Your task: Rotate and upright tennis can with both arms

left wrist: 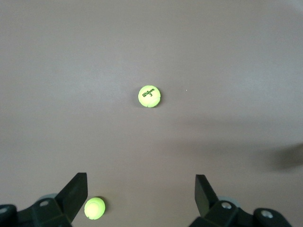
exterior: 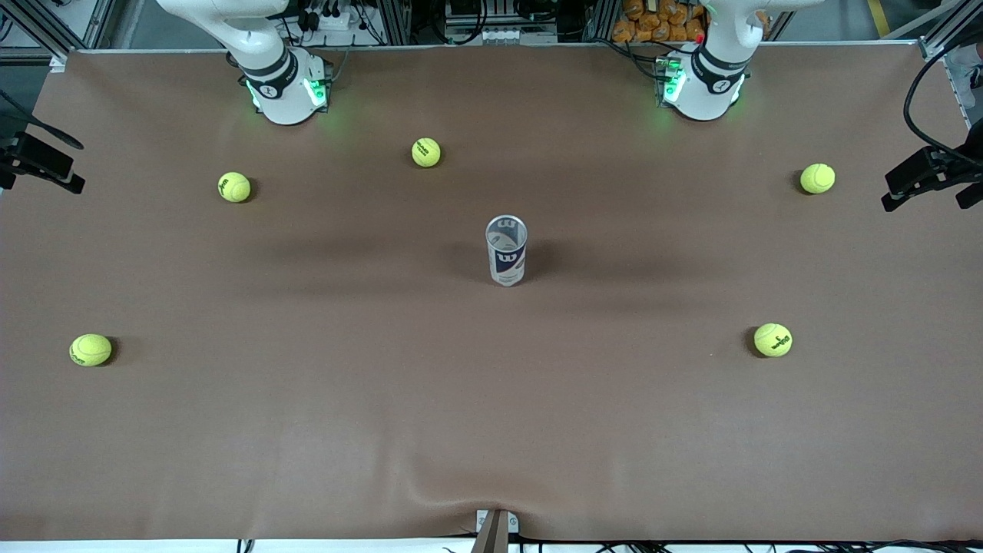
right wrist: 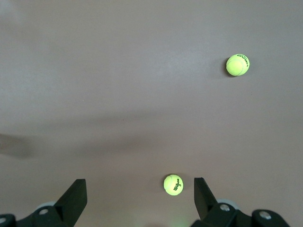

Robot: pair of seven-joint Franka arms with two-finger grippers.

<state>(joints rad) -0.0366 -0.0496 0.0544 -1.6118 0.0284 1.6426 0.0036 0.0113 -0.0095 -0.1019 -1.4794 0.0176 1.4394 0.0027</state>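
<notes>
A: Where are the grippers?

B: Both hang high over the brown table (exterior: 307,430), fingers spread wide, holding nothing. The left gripper (left wrist: 141,194) looks down on two balls, one (left wrist: 149,96) at twelve o'clock. The right gripper (right wrist: 140,197) sees two more.

A: And the can?

B: The can (exterior: 506,250) stands up straight mid-table, open top up. One ball (exterior: 426,152) sits at its eleven o'clock.

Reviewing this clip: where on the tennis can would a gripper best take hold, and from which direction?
The tennis can stands upright mid-table, open silver rim up, nothing touching it. Probably best gripped across its round labelled wall near mid-height, coming in level from either arm's end. Left gripper and right gripper both wait open, high over the table.
</notes>
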